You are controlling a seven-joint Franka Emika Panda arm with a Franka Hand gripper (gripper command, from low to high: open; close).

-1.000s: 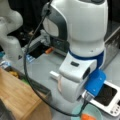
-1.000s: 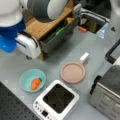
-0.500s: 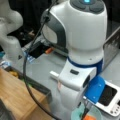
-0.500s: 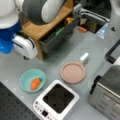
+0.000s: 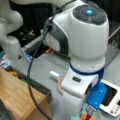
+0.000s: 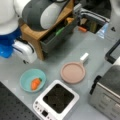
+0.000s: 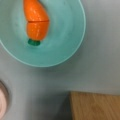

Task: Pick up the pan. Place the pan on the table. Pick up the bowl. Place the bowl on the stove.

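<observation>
- Leftmost in a front view we find the bowl [image 6: 33,80], teal, sitting on the table [image 6: 15,72] with an orange carrot-shaped piece of food [image 6: 35,83] inside; it is not on the stove, so we judge the bowl steps unfinished.
- Above and to the left of the bowl in that view hangs the arm's white and blue wrist [image 6: 15,45]; the gripper's fingers show only dimly in the other front view; we cannot tell whether the claw is open or closed, but it grips nothing.
- From the wrist camera we look down on the bowl [image 7: 57,37] and its carrot [image 7: 37,22], with bare table around them and a corner of the wooden counter [image 7: 95,106] at the near right; the arm seems to hover over the bowl.
- Just right of the bowl stands the stove [image 6: 57,101], white with a black top, nothing on it.
- Right again, beyond the stove, the pan [image 6: 73,72] lies flat on the table, its white handle pointing to the far right; we judge the pan steps done.
- Farthest right sits the silver toaster oven [image 6: 107,92].
</observation>
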